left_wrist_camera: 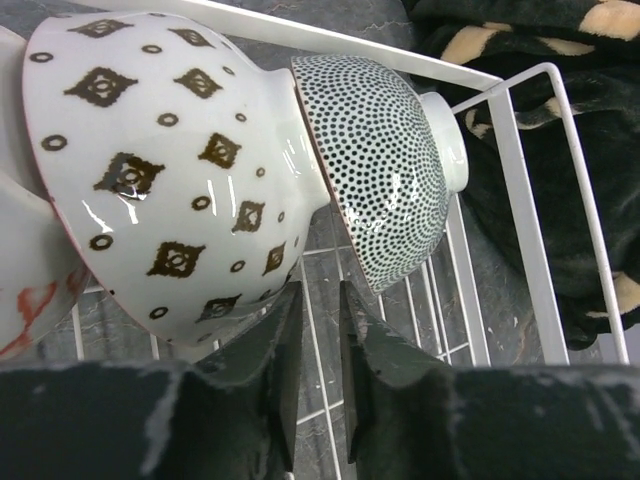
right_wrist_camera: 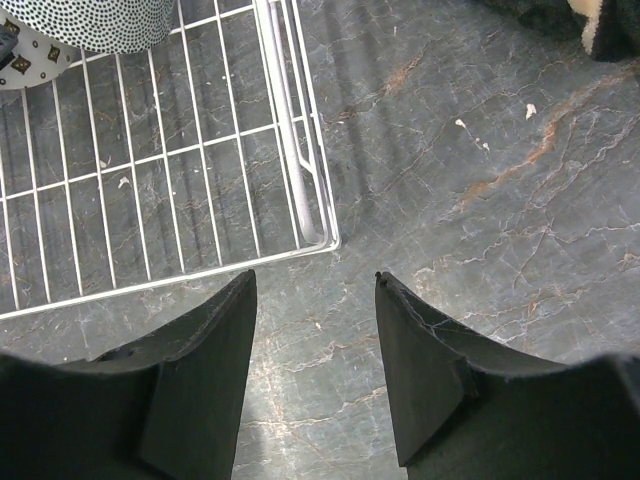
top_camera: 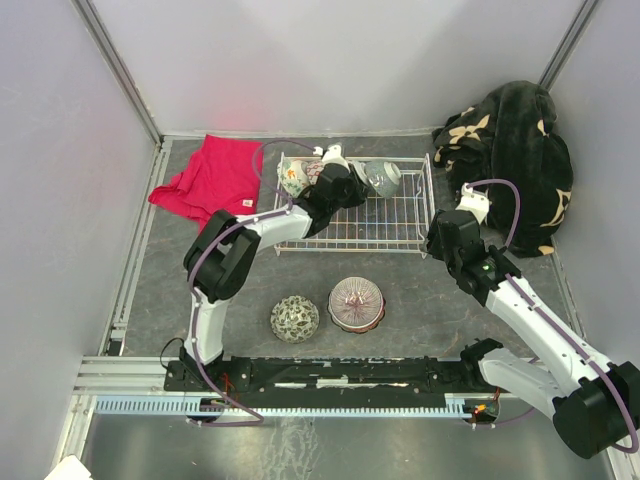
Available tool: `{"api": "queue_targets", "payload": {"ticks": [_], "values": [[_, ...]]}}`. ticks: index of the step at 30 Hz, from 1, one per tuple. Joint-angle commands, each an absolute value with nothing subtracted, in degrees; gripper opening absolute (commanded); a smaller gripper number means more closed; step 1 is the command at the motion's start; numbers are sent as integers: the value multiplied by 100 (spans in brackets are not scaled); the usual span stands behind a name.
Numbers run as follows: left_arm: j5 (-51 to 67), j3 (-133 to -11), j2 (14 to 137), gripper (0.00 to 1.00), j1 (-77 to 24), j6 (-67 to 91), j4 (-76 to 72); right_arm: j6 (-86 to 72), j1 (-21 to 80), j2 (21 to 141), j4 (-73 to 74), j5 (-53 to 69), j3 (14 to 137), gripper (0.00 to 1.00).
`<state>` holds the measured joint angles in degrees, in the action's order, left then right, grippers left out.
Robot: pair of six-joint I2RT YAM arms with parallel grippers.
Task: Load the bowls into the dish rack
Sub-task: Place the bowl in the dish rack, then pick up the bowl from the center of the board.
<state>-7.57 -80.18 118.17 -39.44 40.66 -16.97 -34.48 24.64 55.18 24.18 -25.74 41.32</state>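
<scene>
The white wire dish rack [top_camera: 385,222] stands at the back centre. Four bowls lie on their sides along its far side: a red-flowered one [top_camera: 293,177], another patterned one, a white one with brown diamonds [left_wrist_camera: 170,170] and a dotted one [top_camera: 383,177], also seen in the left wrist view [left_wrist_camera: 385,160]. My left gripper [top_camera: 338,180] is inside the rack just below the diamond bowl. In its wrist view the left gripper [left_wrist_camera: 320,290] has its jaws a narrow gap apart and empty. Two bowls sit on the table: a dark-patterned one [top_camera: 295,318] and a pink-striped one [top_camera: 356,303]. My right gripper [top_camera: 440,245] hovers open and empty by the rack's near right corner [right_wrist_camera: 325,238].
A red cloth [top_camera: 210,178] lies left of the rack. A black blanket with beige patterns [top_camera: 520,160] is heaped at the back right, close to the rack's right side. Grey walls enclose the table.
</scene>
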Motion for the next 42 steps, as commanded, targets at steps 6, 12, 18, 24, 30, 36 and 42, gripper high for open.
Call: {"api": "queue_targets", "payload": {"ticks": [6, 12, 18, 24, 30, 36, 42], "values": [[-722, -7988, 10956, 40, -4017, 3764, -1802, -3477, 2441, 5371, 2284, -2619, 4109, 59], [-764, -7632, 10286, 47, -4162, 3597, -1790, -3481, 2435, 5395, 2268, -2585, 4113, 61], [-822, -6905, 9153, 51, -4324, 3341, -1550, -3491, 2440, 5399, 2246, -2532, 4113, 64], [-1272, -6679, 8079, 57, -4728, 2852, -578, -3500, 2446, 5295, 2259, -2489, 4088, 69], [-1934, -6353, 7111, 79, -5057, 2588, 183, -3478, 2440, 4992, 2412, -2391, 4154, 73], [-2310, -6072, 6673, 86, -5417, 2591, 344, -3461, 2443, 4887, 2360, -2408, 4093, 75], [-2910, -5565, 6231, 93, -5956, 2543, 656, -3438, 2438, 4921, 2352, -2383, 4111, 77]]}}
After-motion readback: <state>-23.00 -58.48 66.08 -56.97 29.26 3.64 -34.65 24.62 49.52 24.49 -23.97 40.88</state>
